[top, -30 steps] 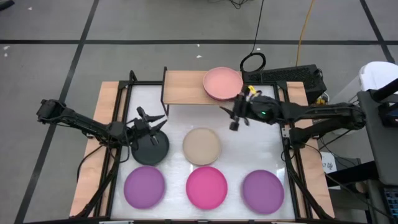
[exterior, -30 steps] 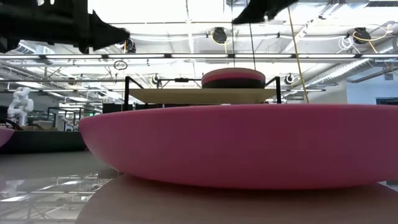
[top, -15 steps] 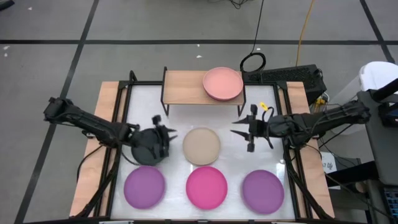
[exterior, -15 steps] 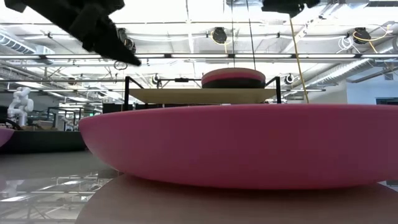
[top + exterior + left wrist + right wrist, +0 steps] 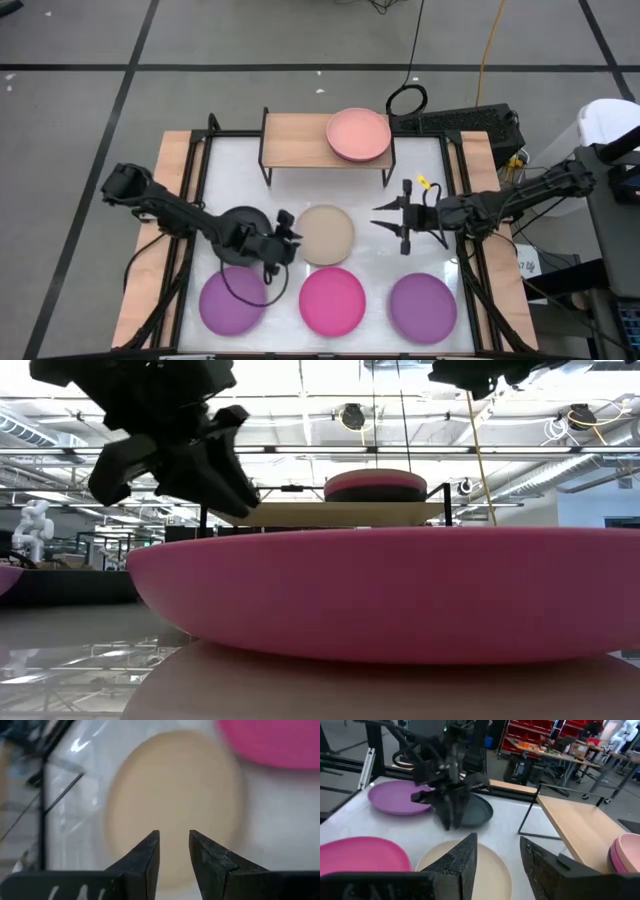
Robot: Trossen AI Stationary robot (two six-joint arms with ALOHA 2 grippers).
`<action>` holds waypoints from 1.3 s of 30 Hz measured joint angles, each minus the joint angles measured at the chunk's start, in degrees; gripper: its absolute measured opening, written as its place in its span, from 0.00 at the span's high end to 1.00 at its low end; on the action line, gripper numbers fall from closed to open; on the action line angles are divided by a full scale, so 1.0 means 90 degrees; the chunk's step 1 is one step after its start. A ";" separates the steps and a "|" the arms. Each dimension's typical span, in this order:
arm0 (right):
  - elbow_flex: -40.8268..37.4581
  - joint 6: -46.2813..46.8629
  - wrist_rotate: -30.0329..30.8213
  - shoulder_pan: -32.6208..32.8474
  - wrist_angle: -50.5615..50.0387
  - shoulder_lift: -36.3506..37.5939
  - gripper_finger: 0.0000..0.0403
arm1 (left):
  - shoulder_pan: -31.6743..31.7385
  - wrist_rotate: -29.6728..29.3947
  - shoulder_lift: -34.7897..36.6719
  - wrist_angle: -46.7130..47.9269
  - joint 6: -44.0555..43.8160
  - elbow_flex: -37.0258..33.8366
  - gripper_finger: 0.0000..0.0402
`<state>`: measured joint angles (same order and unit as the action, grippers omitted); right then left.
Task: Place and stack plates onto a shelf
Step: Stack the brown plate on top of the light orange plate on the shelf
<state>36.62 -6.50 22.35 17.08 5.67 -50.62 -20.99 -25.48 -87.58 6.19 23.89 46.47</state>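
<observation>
Reaching: the left arm closes on the beige plate (image 5: 325, 234), mid-table.
Shelf (image 5: 295, 140): back of table, salmon plate (image 5: 359, 134) stacked at its right end.
Table plates: grey, two purple and magenta plates lie around the beige one.
Left gripper (image 5: 284, 238): at the beige plate's left rim, fingers slightly apart, empty.
Right gripper (image 5: 388, 222): right of it, fingers apart, empty.
Next move, likely: one gripper must clamp that rim.

two slim matte-black jointed arms, chunky wedge-shaped black fingers (image 5: 145, 857) with a rough texture, little yellow tag on the right arm (image 5: 423, 183)
</observation>
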 joint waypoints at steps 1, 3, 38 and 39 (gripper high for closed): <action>0.0000 0.0000 0.0000 0.0029 -0.0005 0.0023 0.68 | -0.0080 0.0119 -0.0092 0.0157 0.0137 0.0097 0.73; 0.0000 -0.0002 0.0000 0.0084 0.0006 0.0080 0.68 | -0.0237 0.0224 -0.0289 0.0460 0.0236 0.0325 0.73; 0.0000 -0.0017 0.0005 0.0325 -0.0007 0.0232 0.68 | 0.0348 0.1190 -0.1094 0.1131 0.0150 0.0720 0.73; 0.0000 -0.0019 0.0005 0.0325 -0.0003 0.0232 0.68 | 0.0368 0.1187 -0.1137 0.1112 0.0150 0.0710 0.73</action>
<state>36.62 -6.67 22.39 20.01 5.64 -48.53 -17.67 -14.80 -97.81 16.20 25.23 52.86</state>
